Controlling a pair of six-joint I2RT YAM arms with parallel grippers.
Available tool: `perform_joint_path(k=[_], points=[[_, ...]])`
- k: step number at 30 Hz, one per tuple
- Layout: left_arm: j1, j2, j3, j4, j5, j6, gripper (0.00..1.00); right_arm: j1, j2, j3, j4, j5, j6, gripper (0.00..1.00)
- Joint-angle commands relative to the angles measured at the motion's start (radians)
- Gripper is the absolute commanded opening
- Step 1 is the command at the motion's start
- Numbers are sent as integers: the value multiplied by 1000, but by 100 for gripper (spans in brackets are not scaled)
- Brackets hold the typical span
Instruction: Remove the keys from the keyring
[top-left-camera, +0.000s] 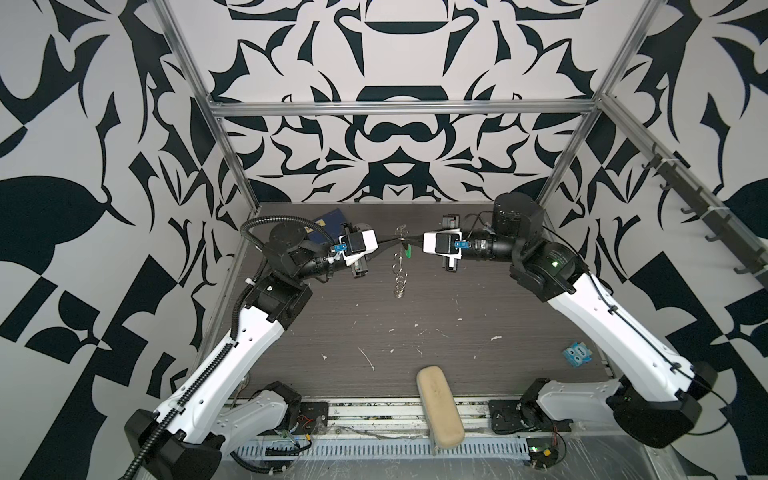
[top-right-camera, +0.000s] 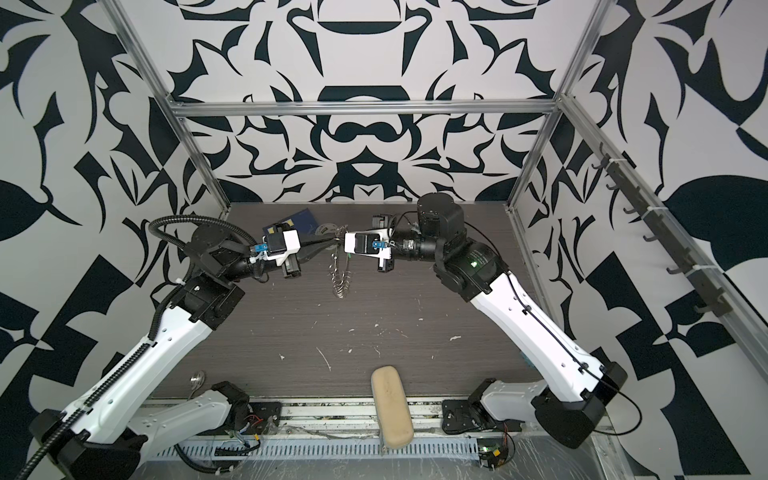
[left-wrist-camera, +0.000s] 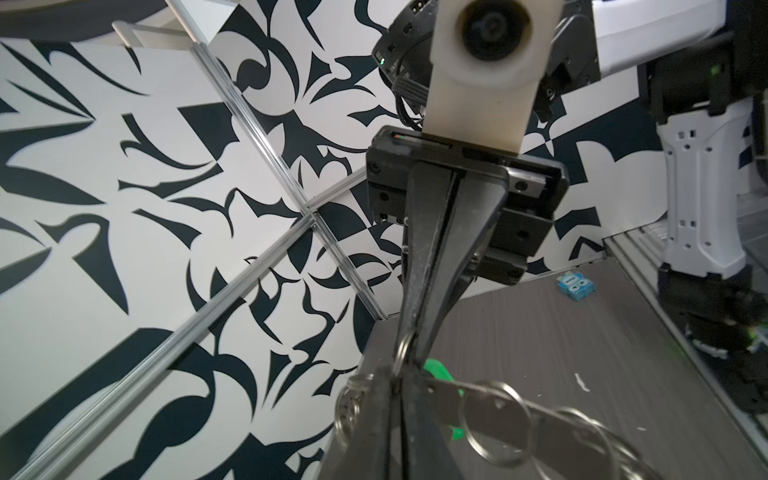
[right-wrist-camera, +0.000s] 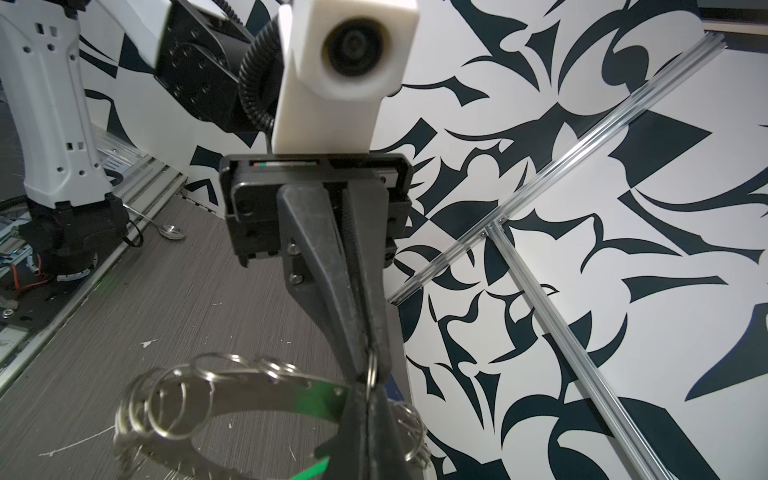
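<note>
Since both arms meet tip to tip in mid-air, I'll start on the left. The left gripper (right-wrist-camera: 370, 374) looks pinched shut on a small wire loop (right-wrist-camera: 372, 365) right at its fingertips, with only a hairline slit between the fingers. The keyring (top-left-camera: 399, 270) seems to hang off that loop. It's a flat grey metal disc with a wide hole, fringed with thin shiny wire rings. Both top views show it edge-on, its plane crossing the line of the two grippers and most of it below the fingertips. The key (left-wrist-camera: 436, 369), a little green plastic-looking tab, sits just beside the fingertips on the right arm's side, up against the disc. The right gripper (left-wrist-camera: 408, 353) is clamped shut on what looks like the same loop. So I'd guess it's the nearer one to work the key off round that hard, springy wire.
</note>
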Motion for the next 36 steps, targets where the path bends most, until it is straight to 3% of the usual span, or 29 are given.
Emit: perform_joint_path(k=[1,3,10,20,36], points=[[4,-24,-12,37,4,-1,29,5,-26,29,39,-11,-9,0],[4,-22,-12,38,4,-4,33,5,-25,30,37,-17,-12,0],[4,-16,-3,15,8,2,29,6,-33,23,47,-23,-19,0],[3,-11,26,-75,10,33,30,5,-38,24,80,-36,-5,0],[4,-20,28,-46,22,12,21,5,-18,54,-3,-59,-56,0]])
